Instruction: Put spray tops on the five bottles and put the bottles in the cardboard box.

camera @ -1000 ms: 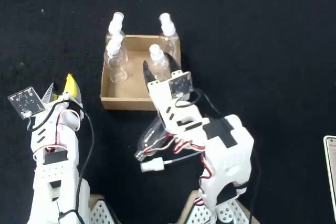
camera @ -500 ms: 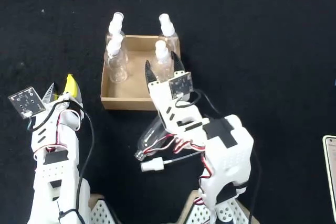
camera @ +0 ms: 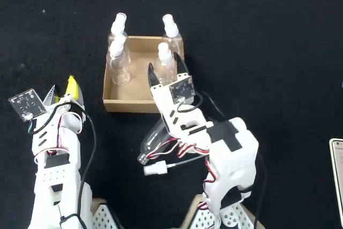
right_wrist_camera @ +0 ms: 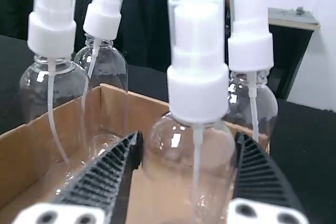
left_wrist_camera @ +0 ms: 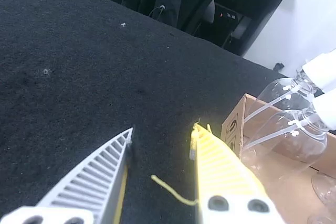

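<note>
Bottles (right_wrist_camera: 189,166): clear plastic, smooth and glossy; spray tops (right_wrist_camera: 197,87): opaque white plastic under clear glossy caps. Box (camera: 115,103): matt brown cardboard, rough at the cut edges; table (left_wrist_camera: 79,66): matt black cloth, faintly fuzzy, flecked with lint. Right gripper (right_wrist_camera: 188,136): matt black ribbed plastic; left gripper (left_wrist_camera: 163,128): ribbed plastic, yellow and grey; arms (camera: 53,181): smooth white plastic.

Black-clothed table (camera: 278,52) spread across whole view. Cardboard box (camera: 123,103) set on it toward far middle. Clear bottle (camera: 154,135) laid on side nearer front, partly hidden under arm. Loose spray top (camera: 156,169) laid just beside it. Flat pale object (camera: 337,170) cut off at right edge.
</note>
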Action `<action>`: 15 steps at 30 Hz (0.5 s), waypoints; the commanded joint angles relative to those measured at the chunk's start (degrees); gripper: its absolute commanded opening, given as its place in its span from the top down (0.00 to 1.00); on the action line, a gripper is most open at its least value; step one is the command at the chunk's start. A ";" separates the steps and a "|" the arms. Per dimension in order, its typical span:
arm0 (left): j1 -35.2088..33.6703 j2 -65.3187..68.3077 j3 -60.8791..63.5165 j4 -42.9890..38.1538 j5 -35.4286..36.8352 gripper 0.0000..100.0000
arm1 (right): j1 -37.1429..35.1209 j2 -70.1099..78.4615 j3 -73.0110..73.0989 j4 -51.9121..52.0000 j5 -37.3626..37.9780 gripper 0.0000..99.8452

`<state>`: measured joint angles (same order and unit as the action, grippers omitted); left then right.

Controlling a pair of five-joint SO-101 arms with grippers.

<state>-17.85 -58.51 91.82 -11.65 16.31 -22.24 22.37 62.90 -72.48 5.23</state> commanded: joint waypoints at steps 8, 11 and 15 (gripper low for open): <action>0.13 -0.26 -1.27 -1.58 0.26 0.84 | -0.97 -9.54 3.91 -2.37 1.05 0.76; 0.13 -0.26 -1.27 -1.58 0.26 0.84 | -0.97 -12.18 5.05 -2.11 1.05 0.76; 0.13 -0.26 -1.27 -1.58 0.26 0.84 | -0.88 -16.04 7.69 -2.02 1.05 0.76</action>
<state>-17.85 -58.51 91.82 -11.65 16.31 -22.15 11.65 69.41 -73.19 5.76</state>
